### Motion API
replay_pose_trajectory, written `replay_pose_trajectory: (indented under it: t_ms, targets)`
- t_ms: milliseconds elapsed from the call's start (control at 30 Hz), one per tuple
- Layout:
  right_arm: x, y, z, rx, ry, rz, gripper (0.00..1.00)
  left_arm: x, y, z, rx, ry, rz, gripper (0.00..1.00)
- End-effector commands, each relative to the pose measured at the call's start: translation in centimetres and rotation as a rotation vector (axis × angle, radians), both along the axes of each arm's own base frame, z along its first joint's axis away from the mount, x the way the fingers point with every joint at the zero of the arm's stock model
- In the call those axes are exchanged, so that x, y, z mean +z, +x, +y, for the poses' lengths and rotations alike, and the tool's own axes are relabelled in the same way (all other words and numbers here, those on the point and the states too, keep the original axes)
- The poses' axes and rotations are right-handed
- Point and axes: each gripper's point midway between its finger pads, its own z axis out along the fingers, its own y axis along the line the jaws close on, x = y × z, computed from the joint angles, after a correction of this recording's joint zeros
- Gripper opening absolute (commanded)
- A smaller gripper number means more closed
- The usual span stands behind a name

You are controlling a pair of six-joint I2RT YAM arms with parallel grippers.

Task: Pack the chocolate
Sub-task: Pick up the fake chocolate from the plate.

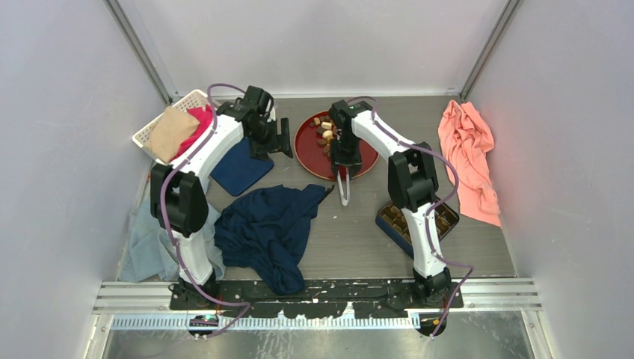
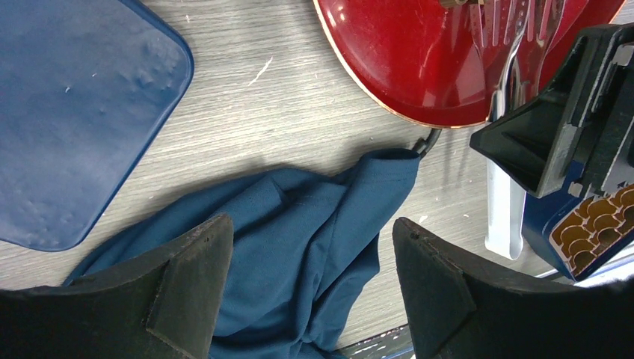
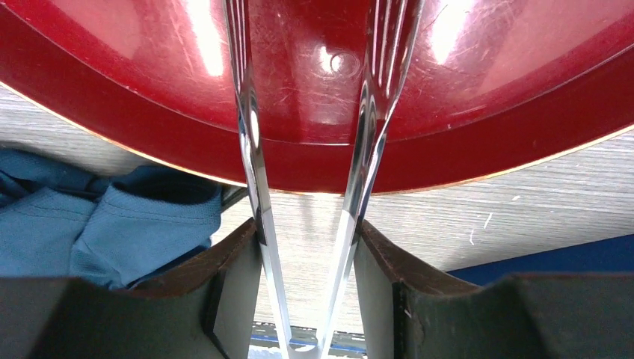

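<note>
The chocolate (image 1: 323, 133), brown and cream pieces, lies in a heap on the far left part of the red round tray (image 1: 360, 166). My right gripper (image 1: 345, 153) is shut on clear plastic tongs (image 3: 253, 149). In the right wrist view (image 3: 308, 228) the two tong arms spread out over the tray's near rim (image 3: 314, 168), their tips out of frame, and no chocolate shows there. The navy gridded box (image 1: 395, 218) sits by the right arm, partly hidden by it. My left gripper (image 1: 273, 138) is open and empty; in the left wrist view (image 2: 314, 228) it hangs over a navy cloth (image 2: 299, 224).
A blue lid (image 1: 239, 168) lies left of the tray. The navy cloth (image 1: 269, 224) is bunched at the front centre. A white basket (image 1: 196, 98) with tan and pink cloths stands far left. A salmon cloth (image 1: 471, 157) lies at the right and a pale blue cloth (image 1: 146, 239) at the front left.
</note>
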Motion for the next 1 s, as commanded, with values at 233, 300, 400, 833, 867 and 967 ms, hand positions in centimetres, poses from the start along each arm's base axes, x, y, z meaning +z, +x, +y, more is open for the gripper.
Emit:
replay_pose_trajectory:
  t_ms: [233,300,400,833,867,967]
  targets:
    - [1.4,1.3,0.3,0.029,-0.036,-0.058,0.44,2.5,0.5,0.2,0.0,-0.026,-0.074,0.79]
    - [1.5,1.3,0.2,0.028,-0.044,-0.06,0.44,2.5,0.5,0.2,-0.001,-0.027,-0.073,0.79]
    - [1.3,1.0,0.1,0.034,-0.046,-0.043,0.48,2.4,0.4,0.2,-0.001,-0.03,-0.071,0.79]
    - [0.8,0.3,0.4,0.072,-0.096,-0.033,0.5,2.3,-0.2,0.6,0.003,-0.03,-0.073,0.79]
    - [0.8,0.5,0.1,0.071,-0.112,-0.04,0.49,2.3,-0.2,0.7,0.003,-0.029,-0.075,0.79]
    - [0.7,0.5,0.0,0.071,-0.127,-0.04,0.48,2.3,-0.3,0.8,0.001,-0.03,-0.075,0.79]
